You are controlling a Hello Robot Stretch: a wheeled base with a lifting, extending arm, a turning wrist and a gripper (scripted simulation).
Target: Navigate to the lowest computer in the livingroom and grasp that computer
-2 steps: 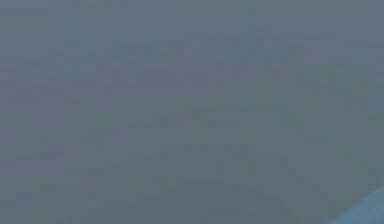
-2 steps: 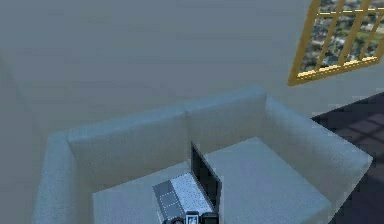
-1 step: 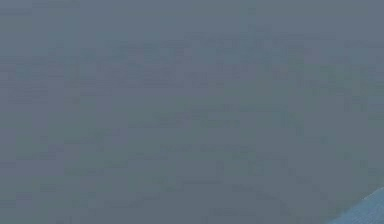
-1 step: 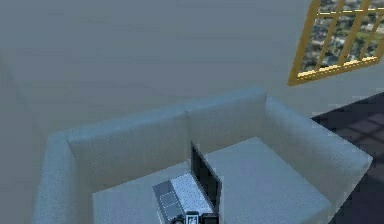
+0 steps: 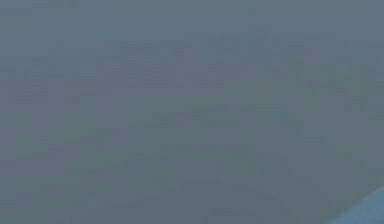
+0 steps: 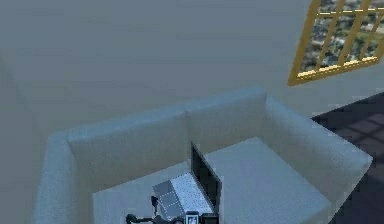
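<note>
An open laptop computer [image 6: 195,185] lies on the seat of a pale grey sofa [image 6: 270,160] in the arm side view. Its dark screen stands upright and its grey keyboard faces the picture's left. At the bottom edge, just below the keyboard, are the arm's white marked squares and the gripper [image 6: 145,217] with its dark body. The gripper's far end lies against the sofa seat next to the laptop, so I cannot tell whether it holds anything.
The sofa's backrest and both armrests wall in the seat. Behind it rises a plain pale wall [image 6: 150,60] with a yellow-framed window [image 6: 340,40] at the upper right. Dark floor [image 6: 360,115] lies right of the sofa. A grey-blue wall [image 5: 190,100] stands close in the forward view.
</note>
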